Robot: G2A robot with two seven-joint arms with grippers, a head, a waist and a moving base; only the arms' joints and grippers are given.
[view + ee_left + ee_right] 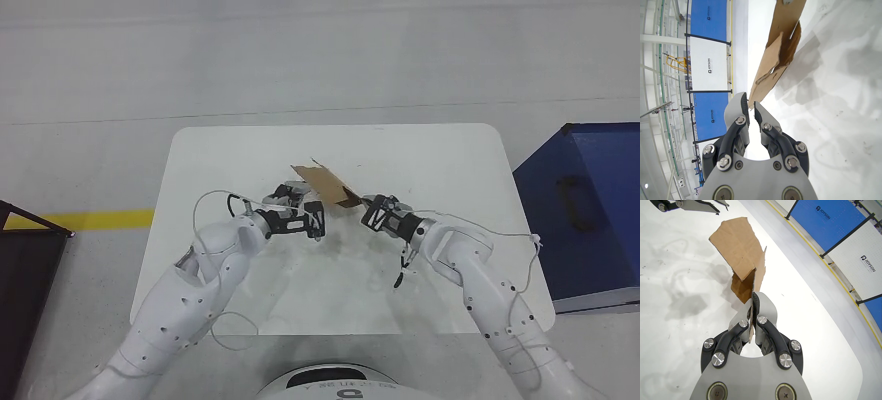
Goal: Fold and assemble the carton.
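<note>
My right gripper (pixel 753 300) is pinching a flap of the carton (pixel 736 247) firmly between its fingers, with the board running down between them almost to the knuckles. My left gripper (pixel 750 100) is slightly parted, the gap wider than the board is thick. A corner of the carton sits at its fingertips, and I can't tell whether either pad touches it, so I count that side as not gripping.

Just past both, the carton hangs between my two arms above the middle of the table (pixel 440 160), clear of the surface and half opened. One broad panel is tilted up and a shorter panel is folded under it, so a dark hollow shows between them. The edges are ragged.

I judge it to be light, thin corrugated board: stiff across a panel, willing to bend only at its creases, and easy to crush or tear at a corner. Held by one flap it will likely swing and sag. I would take it with the left gripper deeper in, on a flat panel edge beside a crease rather than at a corner tip, and close gently.

Farther off, a blue box (pixel 590 210) stands on the floor beside the table
</note>
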